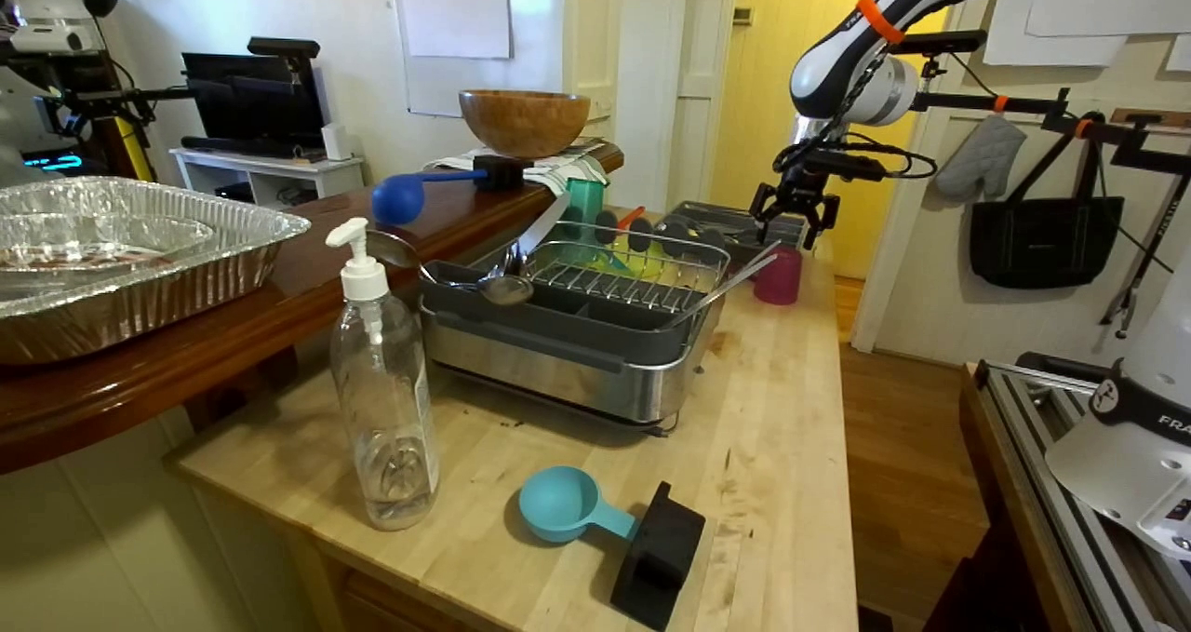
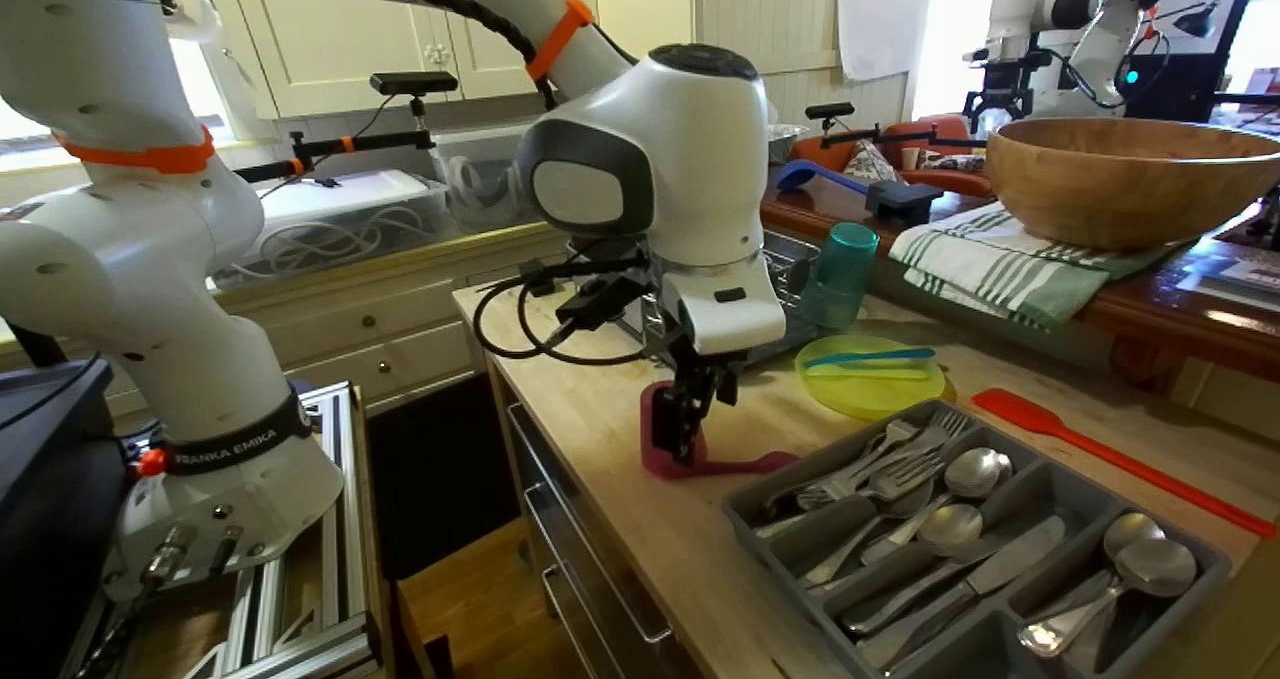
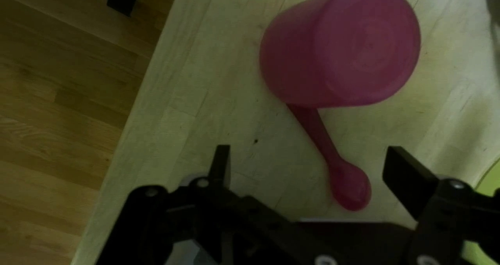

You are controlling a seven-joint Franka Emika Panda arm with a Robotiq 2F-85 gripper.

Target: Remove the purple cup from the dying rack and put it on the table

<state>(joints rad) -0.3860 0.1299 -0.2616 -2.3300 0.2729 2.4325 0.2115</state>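
Observation:
The purple cup [image 3: 340, 46] stands upside down, base up, on the pale wooden table [image 1: 777, 409] near its long edge, outside the dying rack [image 1: 558, 371]. An exterior view shows the cup [image 1: 777, 276] past the rack's far corner. My gripper [image 3: 308, 150] is open, pointing down, its fingers apart with nothing held. In the wrist view the cup lies ahead of the fingertips, while a pink spoon [image 3: 349, 185] shows on the table between them. In an exterior view my gripper [image 2: 705, 414] hides part of the cup [image 2: 657, 429].
Beside the cup lie a grey cutlery tray [image 2: 800, 599], a yellow plate [image 2: 860, 384] and a red spatula [image 2: 1120, 457]. A teal cup [image 2: 840, 274] is by the rack. A pump bottle [image 1: 391, 446] and light-blue scoop [image 1: 558, 502] occupy the table's opposite end.

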